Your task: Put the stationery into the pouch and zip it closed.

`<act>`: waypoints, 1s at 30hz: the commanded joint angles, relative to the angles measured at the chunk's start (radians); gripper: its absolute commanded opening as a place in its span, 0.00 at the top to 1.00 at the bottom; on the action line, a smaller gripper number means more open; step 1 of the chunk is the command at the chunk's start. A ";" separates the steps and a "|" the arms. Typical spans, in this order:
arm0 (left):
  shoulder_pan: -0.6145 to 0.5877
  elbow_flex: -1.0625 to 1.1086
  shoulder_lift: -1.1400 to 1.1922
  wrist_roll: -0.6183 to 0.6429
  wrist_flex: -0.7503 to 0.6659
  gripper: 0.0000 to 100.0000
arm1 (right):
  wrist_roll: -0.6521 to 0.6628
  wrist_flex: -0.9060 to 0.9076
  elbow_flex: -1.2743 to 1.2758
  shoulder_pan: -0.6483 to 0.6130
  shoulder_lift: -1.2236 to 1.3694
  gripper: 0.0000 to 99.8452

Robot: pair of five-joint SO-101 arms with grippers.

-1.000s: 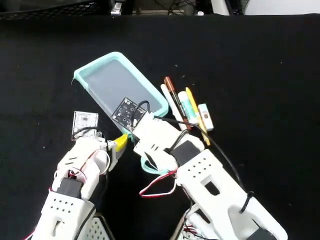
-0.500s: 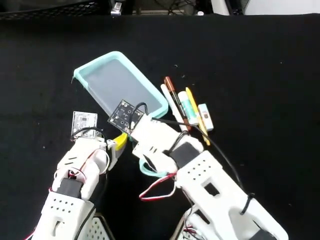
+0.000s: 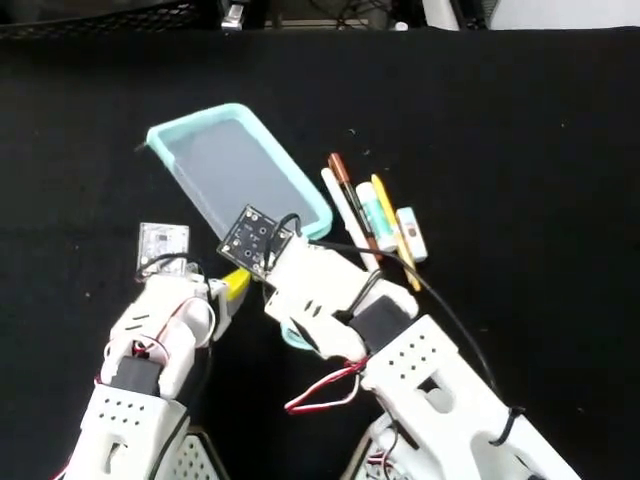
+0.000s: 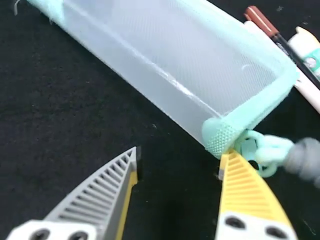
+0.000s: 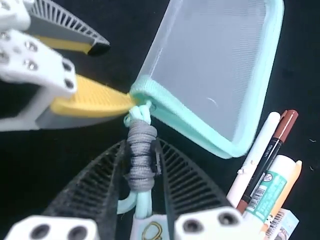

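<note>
Pouch (image 3: 240, 170) lies flat on the black table (image 3: 520, 150), teal rim, mesh face up, angled away from both arms.

High view: white pen (image 3: 343, 208), brown pen (image 3: 348, 192), glue stick (image 3: 375, 220), yellow pencil (image 3: 392, 222) and eraser (image 3: 411, 236) are bunched just beside the pouch's right edge, all outside it. Left gripper (image 3: 230, 286) sits at the pouch's near corner, yellow finger pointing at it.

Left wrist view: left gripper (image 4: 179, 155) has its fingers spread wide, nothing between them. The yellow fingertip touches the pouch (image 4: 175, 55) corner, right next to the zip pull (image 4: 265, 150). The grey finger is over bare table.

Right wrist view: right gripper (image 5: 140, 150) is clamped on the zip pull (image 5: 140, 162), a grey wrapped cord on a teal loop, at the corner of the pouch (image 5: 220, 65). The left gripper's (image 5: 120, 70) yellow finger butts against that same corner. Pens and glue stick (image 5: 272, 192) lie alongside the pouch's right edge.
</note>
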 commanded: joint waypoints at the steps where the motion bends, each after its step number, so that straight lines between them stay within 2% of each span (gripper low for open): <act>1: -0.053 -0.071 -0.005 -0.009 0.006 0.73 | -0.012 0.006 -0.007 -0.011 -0.031 0.99; 13: -0.047 -0.085 -0.005 -0.009 0.006 0.73 | -0.009 0.002 0.004 -0.011 -0.031 0.99; 18: -0.065 -0.050 -0.005 -0.101 0.006 0.73 | -0.008 -0.005 0.047 -0.011 -0.031 0.98; 20: -0.114 -0.051 -0.005 -0.109 0.000 0.73 | -0.020 -0.034 0.054 -0.009 -0.031 0.95; 24: -0.262 -0.084 -0.005 -0.091 0.002 0.73 | -0.135 -0.052 0.056 0.002 -0.028 0.77; 27: -0.332 -0.111 -0.005 -0.005 0.000 0.73 | -0.138 -0.054 0.051 -0.017 -0.016 0.79; 30: -0.328 -0.119 -0.003 0.008 0.000 0.73 | -0.137 -0.057 0.045 -0.089 0.044 0.84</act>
